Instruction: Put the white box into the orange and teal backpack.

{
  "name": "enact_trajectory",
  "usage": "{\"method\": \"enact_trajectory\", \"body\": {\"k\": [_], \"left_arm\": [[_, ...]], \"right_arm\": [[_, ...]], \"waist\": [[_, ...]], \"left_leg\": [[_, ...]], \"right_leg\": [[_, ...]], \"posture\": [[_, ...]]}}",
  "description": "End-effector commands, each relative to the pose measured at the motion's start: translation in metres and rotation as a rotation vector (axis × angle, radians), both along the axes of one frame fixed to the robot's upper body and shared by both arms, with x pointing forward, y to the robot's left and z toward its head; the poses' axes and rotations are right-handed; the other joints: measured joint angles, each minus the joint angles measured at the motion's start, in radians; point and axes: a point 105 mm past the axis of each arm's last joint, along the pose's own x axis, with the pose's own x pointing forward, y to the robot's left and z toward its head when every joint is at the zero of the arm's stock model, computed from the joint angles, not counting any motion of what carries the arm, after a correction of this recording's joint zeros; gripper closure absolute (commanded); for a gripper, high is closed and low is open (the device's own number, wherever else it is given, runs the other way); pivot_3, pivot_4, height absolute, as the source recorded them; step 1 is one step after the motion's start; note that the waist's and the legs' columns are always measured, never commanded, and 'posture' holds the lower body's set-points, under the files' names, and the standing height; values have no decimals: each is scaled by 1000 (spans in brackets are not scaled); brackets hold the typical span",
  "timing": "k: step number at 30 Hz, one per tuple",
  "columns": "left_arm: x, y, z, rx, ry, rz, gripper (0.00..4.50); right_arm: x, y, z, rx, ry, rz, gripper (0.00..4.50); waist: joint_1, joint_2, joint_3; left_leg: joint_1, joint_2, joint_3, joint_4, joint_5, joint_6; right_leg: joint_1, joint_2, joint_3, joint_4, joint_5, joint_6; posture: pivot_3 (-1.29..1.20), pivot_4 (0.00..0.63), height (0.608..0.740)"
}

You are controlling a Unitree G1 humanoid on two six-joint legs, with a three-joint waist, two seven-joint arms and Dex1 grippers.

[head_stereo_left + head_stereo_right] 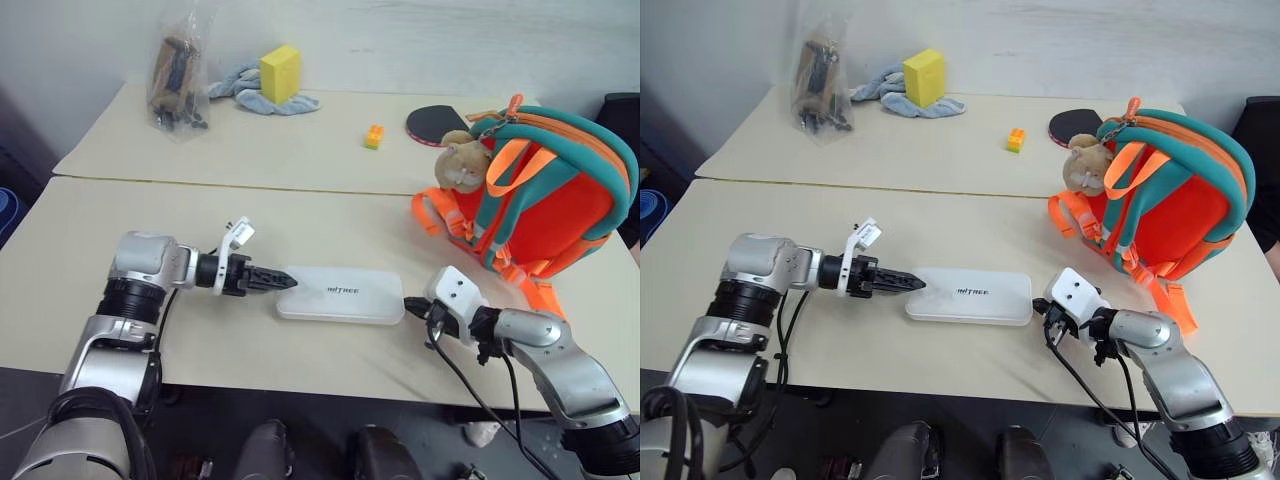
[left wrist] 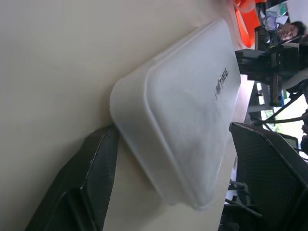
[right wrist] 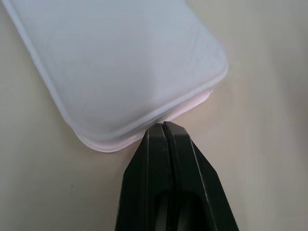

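1. Straddling the left short end of the white box (image 1: 341, 295), the left tool (image 1: 283, 279) stands released: in the left wrist view one black finger (image 2: 82, 187) is on each side of the box end, not yet pressing on it.
2. The right tool (image 3: 165, 127) is clenched on nothing, and its joined tip touches the right short end of the box.
3. The box lies flat on the counter (image 1: 120, 230) between the two tools, its long axis going from one tool to the other, so both arms are equally near.
4. The orange and teal backpack (image 1: 545, 190) stands upright beyond the right arm, well apart from the box, so I judge the box must travel to the right and away.
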Motion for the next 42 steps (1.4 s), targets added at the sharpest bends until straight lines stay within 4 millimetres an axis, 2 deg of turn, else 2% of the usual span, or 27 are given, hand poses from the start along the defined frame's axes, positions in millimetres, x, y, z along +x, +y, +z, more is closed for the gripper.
{"method": "enact_trajectory", "body": {"k": [1,3,4,7,8,13,14,20,24,27,30,32,35,38,39,42], "left_arm": [[-13,-26,-21,-12,107,-56,685],[-13,-35,-15,-32,91,-76,685],[-15,-40,-8,-56,81,-98,867],[-20,-46,10,-114,57,-147,1558],[-20,-46,12,-120,55,-147,1968],[-19,-42,17,-138,48,-144,3126],[-19,-41,19,-148,47,-141,3241],[-18,-34,31,-198,28,-131,3243],[-18,-32,44,-261,-27,-127,3243],[-22,-30,62,-324,-90,-143,3243],[-36,-27,75,-399,-147,-195,3243],[-36,-24,78,-418,-190,-171,3243],[-32,-20,81,-430,-251,-120,3243],[-24,-11,91,-471,-342,-51,3243],[-18,-6,94,-482,-359,-9,3243],[-2,5,96,-471,-399,89,3243]], "right_arm": [[1,-1,6,4,-37,-5,4500],[1,-2,6,3,-40,-10,4500],[0,-2,6,6,-38,-17,4500],[-4,-1,4,33,-11,-29,4500],[-6,0,5,43,-7,-29,4500],[-14,4,0,49,-1,-30,4500],[-15,4,-1,48,-1,-30,4500],[-14,-4,9,45,-50,-69,4500],[-14,-21,25,70,-80,-153,4500],[-16,-39,46,156,-109,-242,3871],[-21,-60,73,235,-152,-325,2932],[-22,-73,90,268,-181,-382,2185],[-21,-81,107,338,-201,-420,1192],[-10,-82,115,396,-208,-434,159],[-3,-80,116,410,-214,-442,11],[19,-79,118,424,-246,-481,11]], "waist": [[0,0,0],[1,0,0],[1,0,0],[-5,-1,0],[-7,-1,1],[-12,-1,1],[-13,-1,1],[-19,-1,1],[-22,-1,1],[-21,-1,1],[-21,-1,1],[-22,-1,1],[-29,-1,1],[-32,-1,1],[-32,-1,1],[-31,-1,1]], "left_leg": [[0,0,0,0,0,0],[0,-1,-1,0,-1,1],[0,-1,-1,0,-1,1],[-1,-2,-1,0,-1,1],[-2,-1,-1,0,-1,1],[-2,2,-1,0,0,-2],[-2,2,-1,0,0,-2],[-2,2,-1,-1,0,-3],[-3,2,-1,-1,0,-3],[-3,2,-1,-1,0,-3],[-3,2,-1,-1,0,-3],[-3,2,-1,-2,0,-3],[-3,2,-1,-2,1,-3],[-3,2,-1,-3,1,-3],[-3,2,-1,-3,1,-4],[-3,2,0,-4,1,-4]], "right_leg": [[0,0,0,0,0,0],[1,-1,-1,-1,0,0],[2,-1,-1,-1,0,0],[2,-1,-1,-2,0,0],[1,-1,-1,-2,0,0],[-1,3,-1,-2,0,0],[-1,3,-1,-2,0,0],[-2,3,0,-2,0,0],[-2,3,0,-2,0,0],[-3,3,0,-2,0,0],[-2,3,0,-3,0,0],[-2,3,0,-3,0,0],[-2,3,0,-3,0,0],[-2,3,0,-3,0,0],[-3,3,0,-3,0,0],[-4,3,1,-3,0,0]], "posture": [[0,150,740],[0,150,740],[0,150,740],[0,150,740],[0,150,740],[0,150,740],[0,150,740],[0,150,740],[0,150,740],[0,150,740],[0,150,740],[0,150,740],[0,150,740],[0,150,740],[0,150,740],[0,150,740]]}}
